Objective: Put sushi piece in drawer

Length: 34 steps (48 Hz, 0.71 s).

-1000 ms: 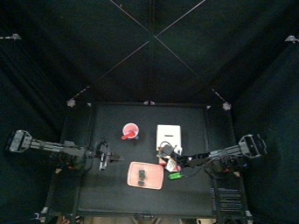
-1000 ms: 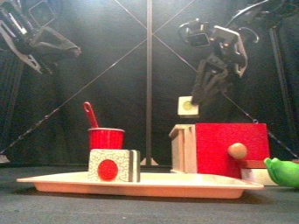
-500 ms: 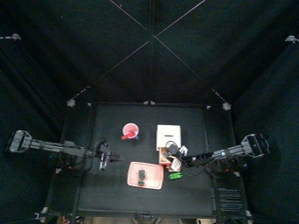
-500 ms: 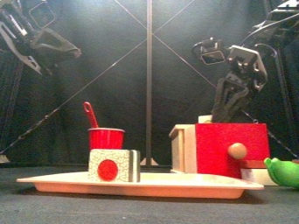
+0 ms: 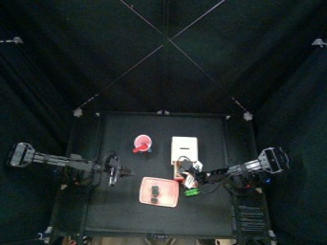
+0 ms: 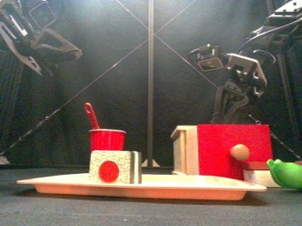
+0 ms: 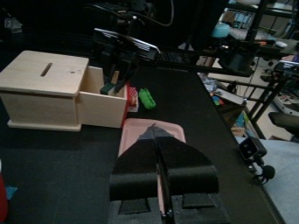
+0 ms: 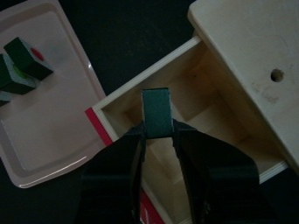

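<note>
Right gripper [image 8: 156,124] is clamping one sushi piece [image 8: 156,105] just over the one open drawer [image 8: 246,52]. A second sushi piece [image 8: 21,66] is sitting on the one tray [image 8: 52,131] off to its side. Left gripper [image 7: 159,149] is hanging closed.

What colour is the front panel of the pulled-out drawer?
Red, with a round pale wooden knob; the drawer shows this best in the front view.

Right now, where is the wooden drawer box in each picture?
Top view: the drawer sits just right of the table's middle, behind the pink tray.
Front view: at the right, red front with a knob, behind the tray.
Left wrist view: across the table, past the tray's corner.
Right wrist view: close up, pulled open, tray beside it.
Shared landmark: the pink tray.
</note>
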Motion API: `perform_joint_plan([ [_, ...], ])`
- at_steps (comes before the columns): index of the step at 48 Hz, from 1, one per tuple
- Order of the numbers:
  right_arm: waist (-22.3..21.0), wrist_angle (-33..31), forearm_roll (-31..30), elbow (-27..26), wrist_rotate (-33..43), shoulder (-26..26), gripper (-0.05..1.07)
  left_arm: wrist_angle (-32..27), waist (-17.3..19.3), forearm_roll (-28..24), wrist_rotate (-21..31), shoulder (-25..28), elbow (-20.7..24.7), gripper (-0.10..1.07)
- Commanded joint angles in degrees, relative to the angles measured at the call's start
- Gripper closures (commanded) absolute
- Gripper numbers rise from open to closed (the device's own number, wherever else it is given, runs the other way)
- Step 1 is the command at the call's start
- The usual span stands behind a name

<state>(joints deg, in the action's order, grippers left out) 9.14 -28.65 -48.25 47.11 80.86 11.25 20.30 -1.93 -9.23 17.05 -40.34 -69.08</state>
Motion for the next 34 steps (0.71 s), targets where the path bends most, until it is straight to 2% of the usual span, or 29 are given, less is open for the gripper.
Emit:
perform_joint_plan([
  [1,-0.26,0.09,-0.09,-1.05,0.00,0.62,0.36,0.26,0.09,0.00,-0.09,0.00,0.70,0.79],
  [14,-0.26,0.09,0.00,-1.05,0.00,0.44,0.27,0.26,0.09,0.00,-0.09,0.00,0.70,0.79],
  [34,-0.18,-0.53,-0.09,-1.23,-0.26,0.44,0.27,0.26,0.09,0.00,-0.09,0.00,0.70,0.79],
])
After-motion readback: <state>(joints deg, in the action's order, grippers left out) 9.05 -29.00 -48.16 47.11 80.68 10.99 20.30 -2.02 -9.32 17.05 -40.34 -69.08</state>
